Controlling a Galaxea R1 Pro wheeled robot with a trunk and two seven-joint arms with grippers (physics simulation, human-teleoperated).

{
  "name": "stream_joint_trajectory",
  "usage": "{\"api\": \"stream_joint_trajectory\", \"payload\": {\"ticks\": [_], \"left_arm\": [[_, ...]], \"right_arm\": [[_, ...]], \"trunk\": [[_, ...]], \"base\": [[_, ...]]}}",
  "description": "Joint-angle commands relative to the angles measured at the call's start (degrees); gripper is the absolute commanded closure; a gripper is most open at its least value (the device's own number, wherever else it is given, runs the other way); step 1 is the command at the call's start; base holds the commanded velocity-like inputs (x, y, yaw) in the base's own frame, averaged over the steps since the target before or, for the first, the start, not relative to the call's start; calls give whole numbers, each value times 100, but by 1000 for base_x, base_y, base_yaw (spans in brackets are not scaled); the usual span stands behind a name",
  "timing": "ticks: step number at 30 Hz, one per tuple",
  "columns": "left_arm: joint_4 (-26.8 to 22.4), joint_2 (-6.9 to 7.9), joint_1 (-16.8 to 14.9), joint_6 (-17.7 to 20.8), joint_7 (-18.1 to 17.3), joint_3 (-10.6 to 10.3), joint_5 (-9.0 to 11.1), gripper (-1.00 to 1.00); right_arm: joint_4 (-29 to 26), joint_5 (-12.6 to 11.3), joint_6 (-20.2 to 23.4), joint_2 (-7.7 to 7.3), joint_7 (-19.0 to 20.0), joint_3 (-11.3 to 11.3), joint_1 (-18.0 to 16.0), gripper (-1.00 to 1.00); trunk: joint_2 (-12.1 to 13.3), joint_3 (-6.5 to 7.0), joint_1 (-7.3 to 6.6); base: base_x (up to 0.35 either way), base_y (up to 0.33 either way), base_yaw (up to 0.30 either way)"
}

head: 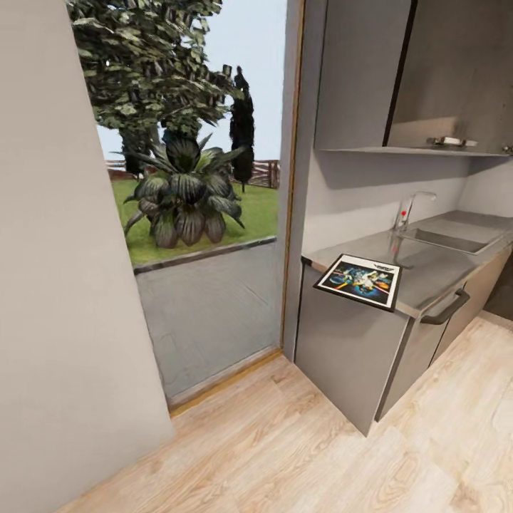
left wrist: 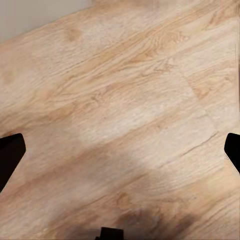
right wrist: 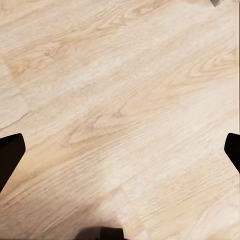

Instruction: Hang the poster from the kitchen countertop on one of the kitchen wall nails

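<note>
Where the doorway meets the kitchen, the grey metallic table [head: 427, 267] is recorded first, sink and tap set in. Next, the poster [head: 360, 281]: black-framed, lying flat at the table's near corner, one edge overhanging. Judged stiff, light, slippery-faced; that overhanging edge is best taken. Its title lettering is too small to be read. Left pincer [left wrist: 120, 150] and right pincer [right wrist: 120, 150]: each spread wide over the wood floor [head: 285, 456], nothing held.
</note>
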Motion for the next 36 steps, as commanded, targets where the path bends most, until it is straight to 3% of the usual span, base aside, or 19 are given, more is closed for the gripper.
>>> {"api": "stream_joint_trajectory", "payload": {"ticks": [1, 3, 9, 36], "left_arm": [[69, -3, 2, -124, 0, 9, -5, -100], [222, -7, 2, -359, 0, -5, -15, -100], [295, -9, 2, -482, 0, -21, -20, -100], [292, -9, 2, -490, 0, -22, -20, -100]], "right_arm": [[5, 130, -15, -1, -2, 1, -4, -100], [5, 313, -15, -1, -2, -3, -4, -100], [7, 406, -15, -1, -2, -5, -4, -100], [5, 410, -15, -1, -2, -5, -4, -100]], "trunk": [[-2, 0, 3], [-2, 9, 3], [-2, 37, 3], [-2, 163, 3]], "base": [[229, 92, -264], [175, 45, -267], [50, 11, -270], [2, 1, -268]]}}
